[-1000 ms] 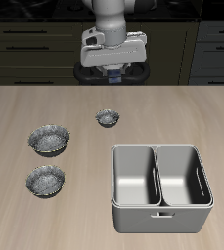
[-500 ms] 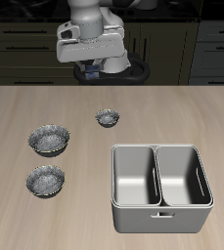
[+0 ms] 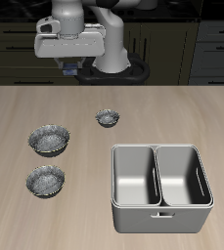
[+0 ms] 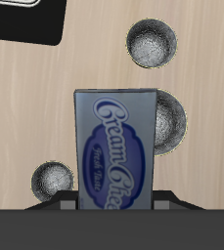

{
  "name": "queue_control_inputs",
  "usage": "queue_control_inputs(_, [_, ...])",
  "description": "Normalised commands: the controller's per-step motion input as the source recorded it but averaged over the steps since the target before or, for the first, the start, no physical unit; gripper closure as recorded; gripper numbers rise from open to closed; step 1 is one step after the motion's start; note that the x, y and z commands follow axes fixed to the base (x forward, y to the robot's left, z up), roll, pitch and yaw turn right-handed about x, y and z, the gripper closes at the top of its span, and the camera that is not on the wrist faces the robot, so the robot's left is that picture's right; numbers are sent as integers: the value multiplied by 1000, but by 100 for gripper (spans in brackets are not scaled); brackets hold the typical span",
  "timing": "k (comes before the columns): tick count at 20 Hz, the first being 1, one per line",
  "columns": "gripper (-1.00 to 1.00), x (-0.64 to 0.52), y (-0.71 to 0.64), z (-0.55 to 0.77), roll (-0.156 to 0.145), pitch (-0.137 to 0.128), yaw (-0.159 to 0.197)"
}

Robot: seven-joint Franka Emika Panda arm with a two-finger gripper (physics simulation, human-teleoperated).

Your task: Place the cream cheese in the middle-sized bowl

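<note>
Holding the cream cheese [image 4: 113, 148] clamped flat in our end effector [image 3: 72, 70], we hover high above the tabletop [image 3: 25, 107] near its back edge. The middle-sized bowl [image 3: 45, 180] lies toward seven o'clock from the end effector in the exterior view, nearest the front edge, beyond the wider bowl [image 3: 49, 139]. The tiny bowl [image 3: 107, 118] sits toward five o'clock.

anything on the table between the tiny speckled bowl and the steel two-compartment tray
Nothing: in the exterior view only bare wooden table separates the tiny speckled bowl from the steel two-compartment tray.
</note>
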Motion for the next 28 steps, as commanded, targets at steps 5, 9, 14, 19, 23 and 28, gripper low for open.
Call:
queue_control_inputs(5, [100, 32, -375, 78, -27, -2, -45])
queue_control_inputs(9, [100, 80, -282, 92, -18, 6, -60])
queue_control_inputs(14, [100, 300, -141, 150, 73, 23, -44])
queue_control_inputs(19, [100, 307, -127, 156, 10, -18, -21])
queue_control_inputs(23, [100, 361, -252, 81, -52, 0, -21])
queue_control_inputs(28, [100, 360, -235, -9, -27, 18, -47])
